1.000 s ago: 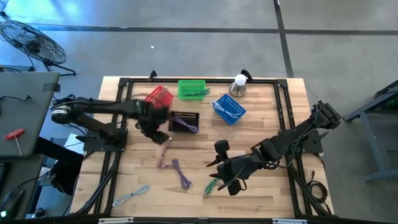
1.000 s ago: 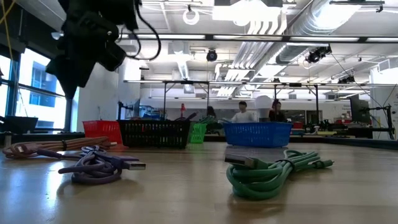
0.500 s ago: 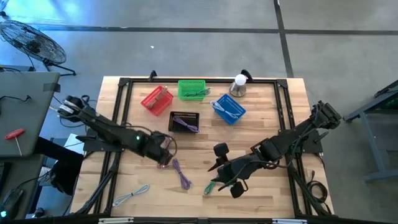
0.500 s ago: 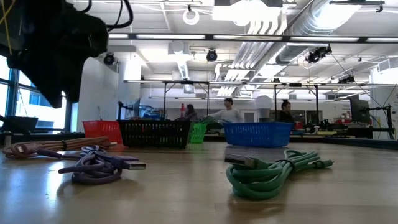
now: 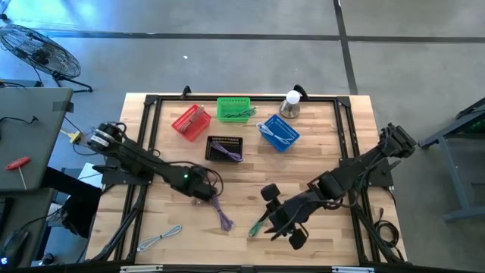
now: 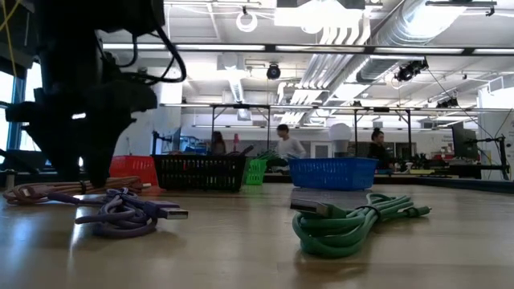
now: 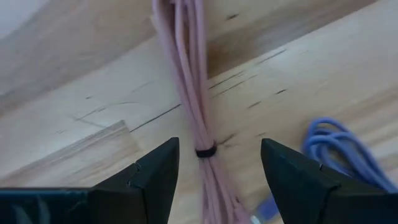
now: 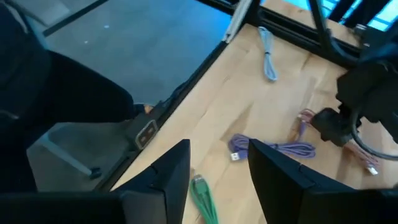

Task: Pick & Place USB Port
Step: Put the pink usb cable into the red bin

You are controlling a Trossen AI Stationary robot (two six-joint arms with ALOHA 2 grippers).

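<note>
Pink cable (image 7: 198, 112) lengthwise between spread left gripper (image 7: 216, 163) jaws.

A lab: exposed ceiling ducts (image 6: 353, 32), framed wooden table (image 5: 318, 159).

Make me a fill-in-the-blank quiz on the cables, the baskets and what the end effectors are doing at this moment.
1. The left end effector is open, its fingers either side of the ____ cable.
2. The right end effector is beside the ____ cable.
3. The black basket holds a ____ cable.
4. The basket nearest the white bulb is ____.

Missing words: pink; green; purple; blue
</note>
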